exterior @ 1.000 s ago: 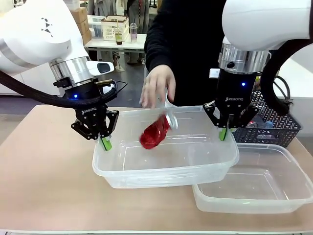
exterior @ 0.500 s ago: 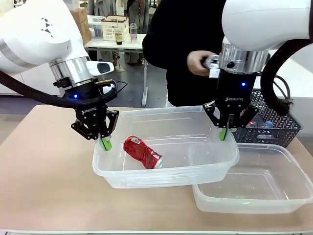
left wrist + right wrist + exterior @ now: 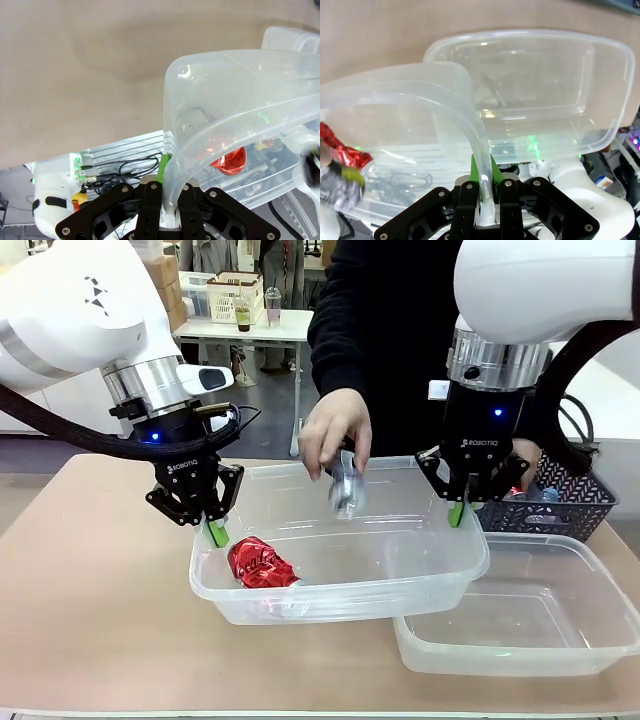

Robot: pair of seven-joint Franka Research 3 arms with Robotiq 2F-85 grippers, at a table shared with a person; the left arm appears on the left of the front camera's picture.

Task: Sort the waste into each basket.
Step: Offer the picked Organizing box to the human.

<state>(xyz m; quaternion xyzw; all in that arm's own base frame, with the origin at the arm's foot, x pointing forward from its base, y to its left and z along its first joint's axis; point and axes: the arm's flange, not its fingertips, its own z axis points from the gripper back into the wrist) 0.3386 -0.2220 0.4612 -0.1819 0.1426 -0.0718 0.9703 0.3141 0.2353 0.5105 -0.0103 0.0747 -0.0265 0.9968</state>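
My two grippers hold one clear basket up between them, a little above the table. The left gripper is shut on its left rim and the right gripper on its right rim. A crushed red can lies inside at the left end. Over the basket, a person's hand holds a silver can. The left wrist view has the left gripper pinching the rim, the red can visible through the wall. In the right wrist view the right gripper clamps the rim; the red can and blurred silver can sit at left.
A second clear basket rests on the table at the front right, partly under the held one, and appears beyond the rim as the second basket. A dark mesh basket with more waste stands at the far right, the person's other hand by it.
The red can dropped into the held basket and slid to its left end. The person's hand reached toward the dark basket, then came back over the clear basket with a silver can. Both grippers stayed put.
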